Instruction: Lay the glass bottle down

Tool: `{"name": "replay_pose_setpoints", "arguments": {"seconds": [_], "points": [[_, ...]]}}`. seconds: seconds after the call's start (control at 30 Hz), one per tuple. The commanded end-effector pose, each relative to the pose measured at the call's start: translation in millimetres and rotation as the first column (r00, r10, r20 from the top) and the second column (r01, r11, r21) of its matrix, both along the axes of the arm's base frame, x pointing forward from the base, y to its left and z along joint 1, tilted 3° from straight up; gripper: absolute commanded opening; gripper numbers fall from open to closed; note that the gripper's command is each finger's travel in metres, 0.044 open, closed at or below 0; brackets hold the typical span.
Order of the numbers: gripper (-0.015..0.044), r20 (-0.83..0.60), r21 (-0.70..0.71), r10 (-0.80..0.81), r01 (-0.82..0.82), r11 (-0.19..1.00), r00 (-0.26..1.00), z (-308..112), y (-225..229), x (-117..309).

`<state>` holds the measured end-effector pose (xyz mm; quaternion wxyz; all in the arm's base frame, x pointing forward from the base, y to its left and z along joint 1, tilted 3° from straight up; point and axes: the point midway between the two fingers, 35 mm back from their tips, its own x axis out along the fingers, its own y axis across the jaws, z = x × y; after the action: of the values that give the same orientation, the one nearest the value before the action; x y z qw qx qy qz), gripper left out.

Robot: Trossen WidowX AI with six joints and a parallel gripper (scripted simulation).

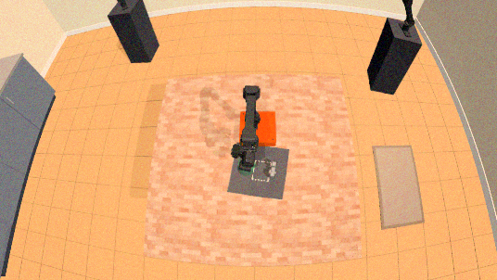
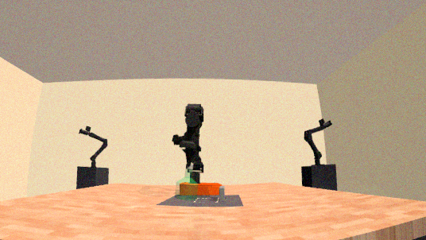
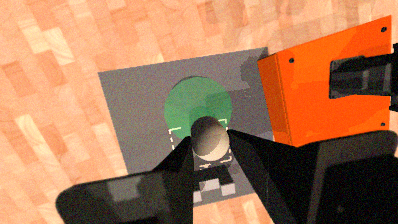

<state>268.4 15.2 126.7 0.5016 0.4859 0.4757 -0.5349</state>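
Observation:
The green glass bottle stands about upright, over the left part of the dark mat in the top and exterior views; a slight tilt is hard to judge. Its pale neck is between the fingers of my gripper, which is shut on it from above. Whether the base touches the mat I cannot tell. The dashed outline lies right of the bottle in the top view. The grey U-shaped rest stands at its far right side; fingers and shadow partly hide this area in the wrist view.
The dark grey mat lies on the wood-patterned table. An orange block stands close beside the mat, on the side of the arm's base. Two other arms on black pedestals stand far off.

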Motion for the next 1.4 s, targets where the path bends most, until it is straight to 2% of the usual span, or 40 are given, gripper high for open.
{"name": "replay_pose_setpoints", "arguments": {"seconds": [0.0, 1.37], "points": [[0.0130, 0.001, 0.011, 0.003, -0.003, 1.000, 1.000, 1.9, 9.6, 0.6], [0.0130, -0.007, -0.086, -0.027, 0.026, 0.996, 1.000, 2.9, 34.7, 1.1]]}}
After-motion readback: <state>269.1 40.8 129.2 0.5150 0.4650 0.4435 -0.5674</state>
